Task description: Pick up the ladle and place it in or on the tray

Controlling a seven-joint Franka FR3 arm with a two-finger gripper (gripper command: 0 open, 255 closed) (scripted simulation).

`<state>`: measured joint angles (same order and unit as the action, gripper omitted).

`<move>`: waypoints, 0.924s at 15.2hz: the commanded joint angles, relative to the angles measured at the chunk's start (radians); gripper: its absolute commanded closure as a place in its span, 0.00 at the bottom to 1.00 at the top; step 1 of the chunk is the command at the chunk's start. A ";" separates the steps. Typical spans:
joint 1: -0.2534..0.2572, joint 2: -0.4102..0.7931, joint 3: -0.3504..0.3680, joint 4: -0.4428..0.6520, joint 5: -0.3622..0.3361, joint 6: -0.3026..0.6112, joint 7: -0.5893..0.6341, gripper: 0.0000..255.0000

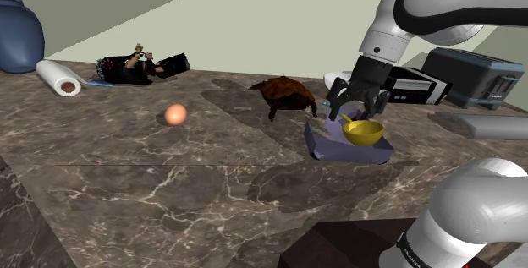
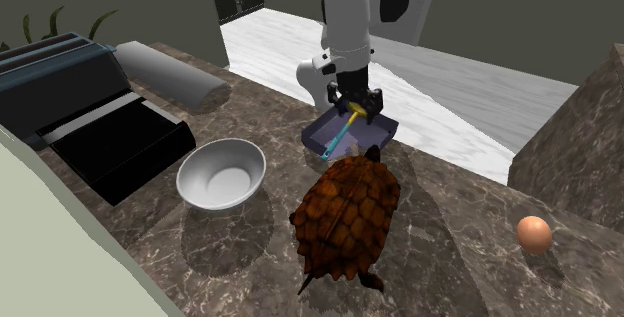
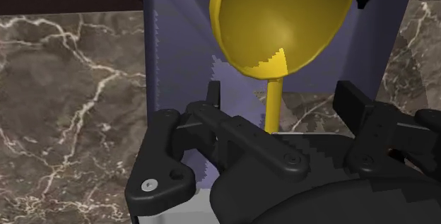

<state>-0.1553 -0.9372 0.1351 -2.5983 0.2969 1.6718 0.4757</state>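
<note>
A yellow ladle (image 1: 364, 131) lies in a small purple-blue tray (image 1: 326, 148) on the marble counter, its bowl resting against the tray's floor. My black gripper (image 1: 357, 106) hangs just above the ladle's handle. In the wrist view the gripper (image 3: 280, 95) is open, and the thin yellow handle runs between the fingers (image 3: 212, 95) without touching them. The ladle's bowl (image 3: 283, 18) sits beyond the fingertips, over the tray (image 3: 177, 46). In the second exterior view the ladle (image 2: 335, 143) slants across the tray (image 2: 385, 130) under the gripper (image 2: 358, 105).
A brown turtle figure (image 1: 286, 93) stands close beside the tray. Behind the tray is a white bowl (image 2: 221, 173), with a dark toaster (image 1: 474, 76) and a grey cylinder (image 1: 491, 125) nearby. An orange ball (image 1: 175, 114), a paper roll (image 1: 57, 78) and a dark jumbled object (image 1: 140, 68) lie further off.
</note>
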 commanded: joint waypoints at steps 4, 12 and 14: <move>-0.007 0.012 -0.018 0.071 -0.016 -0.060 0.002 0.00; -0.011 0.026 -0.033 0.137 -0.029 -0.113 0.004 0.00; -0.011 0.026 -0.033 0.137 -0.029 -0.113 0.004 0.00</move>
